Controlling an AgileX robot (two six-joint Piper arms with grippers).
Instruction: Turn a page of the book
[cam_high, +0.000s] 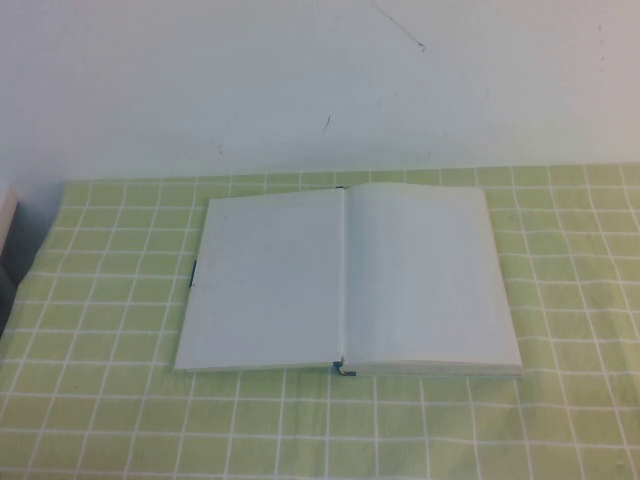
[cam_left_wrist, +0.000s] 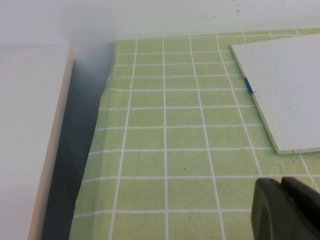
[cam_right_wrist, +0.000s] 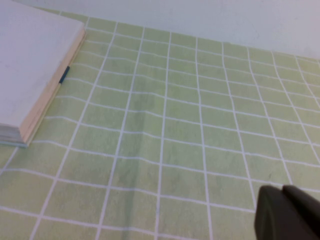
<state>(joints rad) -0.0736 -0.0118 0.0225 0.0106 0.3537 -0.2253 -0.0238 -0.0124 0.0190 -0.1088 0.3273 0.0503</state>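
Green checked tablecloth (cam_high: 320, 430) nearest; book (cam_high: 345, 280) lies open and untouched, my left gripper (cam_left_wrist: 287, 207) at 9 o'clock and right gripper (cam_right_wrist: 287, 215) at 3 both off it, fingers I cannot tell; next, reach the page (cam_high: 430, 275) edge

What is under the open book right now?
The book lies flat on the green checked cloth; anything beneath is covered. Left gripper and right gripper hover beside it.

Both wrist views crop the book (cam_left_wrist: 285, 95) at the frame edge, and only a dark corner of the left gripper (cam_left_wrist: 287, 207) and right gripper (cam_right_wrist: 287, 215) shows.
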